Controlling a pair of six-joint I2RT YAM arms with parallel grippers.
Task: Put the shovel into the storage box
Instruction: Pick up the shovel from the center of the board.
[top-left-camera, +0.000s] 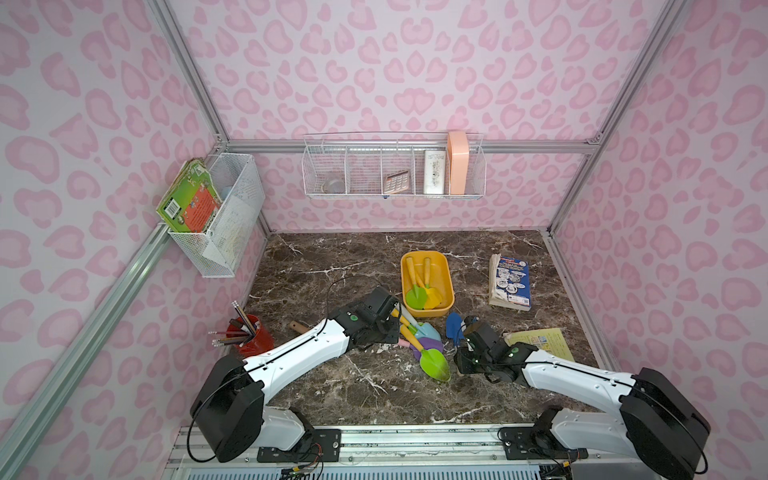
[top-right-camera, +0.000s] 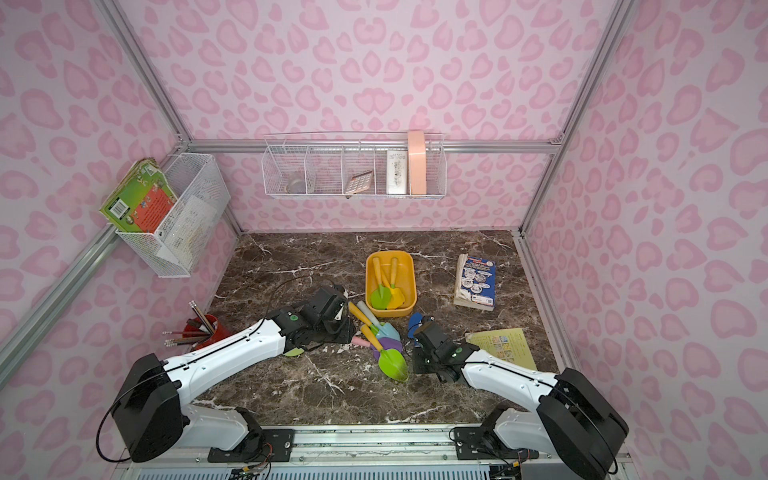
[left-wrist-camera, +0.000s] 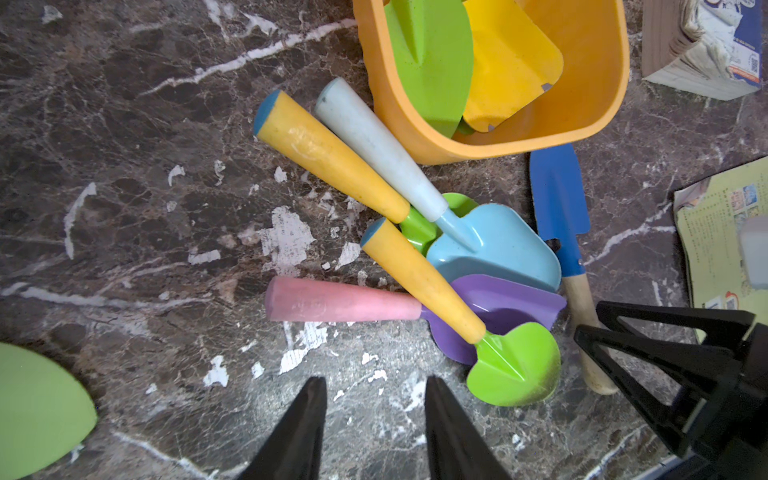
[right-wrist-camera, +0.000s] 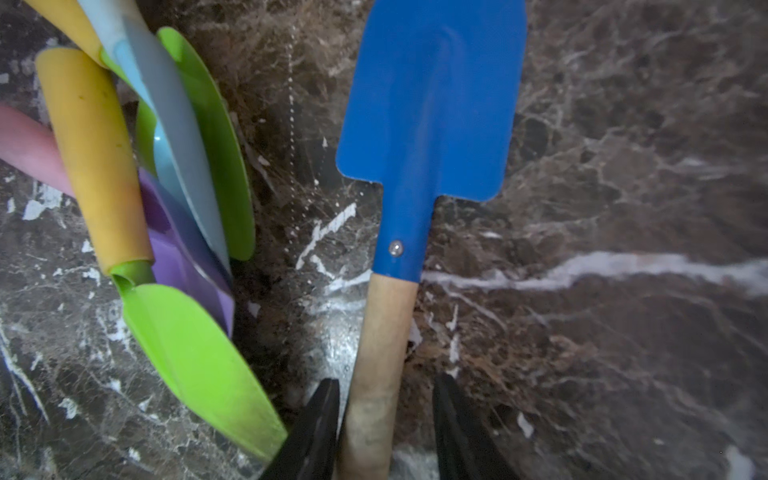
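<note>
The yellow-orange storage box (top-left-camera: 439, 270) (left-wrist-camera: 590, 83) sits mid-table and holds a green-bladed and a yellow-bladed shovel. A blue metal shovel (right-wrist-camera: 432, 104) (top-left-camera: 454, 326) with a wooden handle lies on the table beside the box's near end. My right gripper (right-wrist-camera: 386, 378) is open and straddles that handle. One finger touches the wood and a gap shows at the other. Beside it lies a pile of plastic shovels: light blue (left-wrist-camera: 494, 249), purple (left-wrist-camera: 498, 299) and green (left-wrist-camera: 515, 365). My left gripper (left-wrist-camera: 376, 380) is open over bare table next to the pile, with nothing between its fingers.
A red pencil cup (top-left-camera: 253, 336) stands at the near left. A thick book (top-left-camera: 510, 282) lies right of the box and a yellow booklet (top-left-camera: 540, 338) lies by the right arm. White wire baskets (top-left-camera: 392, 170) (top-left-camera: 224, 216) hang on the walls. Another green blade (top-right-camera: 296, 352) shows under the left arm.
</note>
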